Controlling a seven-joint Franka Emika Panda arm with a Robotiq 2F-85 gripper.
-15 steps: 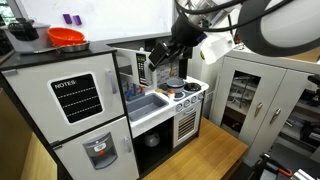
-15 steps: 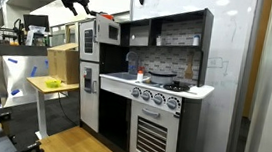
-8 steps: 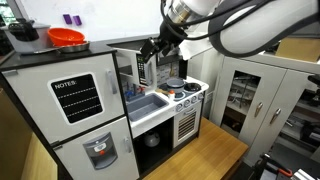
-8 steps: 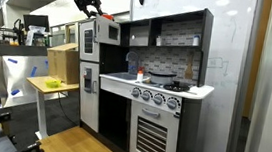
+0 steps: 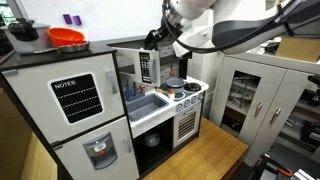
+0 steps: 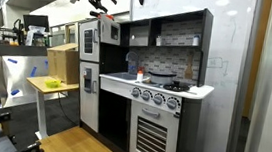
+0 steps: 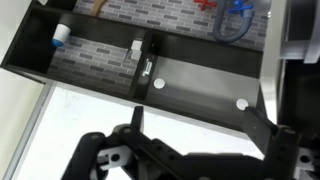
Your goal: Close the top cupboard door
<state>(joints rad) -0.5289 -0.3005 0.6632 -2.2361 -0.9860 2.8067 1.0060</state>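
Hanging just above the top cupboard door, the jaws are carried at the end of the arm, which is seen in both exterior views. The jaws are fully parted: the fingertips are small in the exterior views, but both fingers are caught spread apart along the lower edge of the wrist view. Nothing is seen held in them. The door is found swung out from its black compartment, not shut, with the dark window pane turned to the camera. In an exterior view the door is placed directly beneath the jaws, but contact between the two cannot be made out. Well below the jaws, the sink is seen, and lower again the oven door. The white door with the NOTES board is set below and well apart from the jaws, past the open door. An orange bowl is placed on the unit's top at about jaw height, also well apart. In the wrist view a black shelf with a grey brick back is shown beyond the jaws, split by a partition. A small white item is seen in its end compartment.
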